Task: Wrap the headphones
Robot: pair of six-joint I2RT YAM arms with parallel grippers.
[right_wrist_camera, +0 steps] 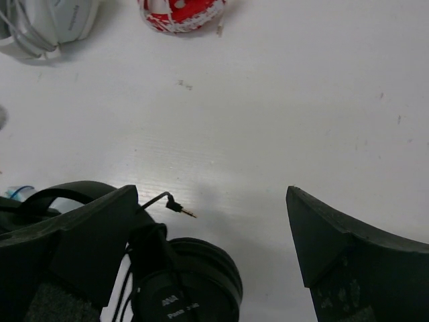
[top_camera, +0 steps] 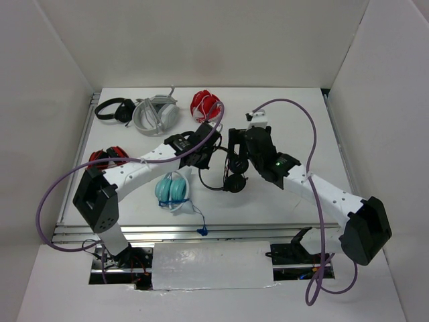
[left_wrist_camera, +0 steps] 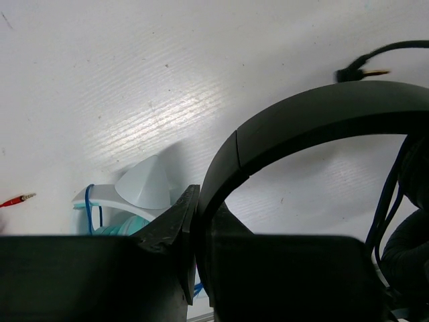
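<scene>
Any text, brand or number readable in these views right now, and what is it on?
"AIA": white print on the earcup of the black headphones, an uncertain reading; the line beneath is too blurred to read.
Faint grey print on the white headphones: too small to read.
Nothing else is legible.

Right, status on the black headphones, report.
Left hand shut on black headphones, at the headband. Right hand open, earcup by one finger. Cable wrapped around them, only the plug end sticking out. Teal headphones close by.
</scene>
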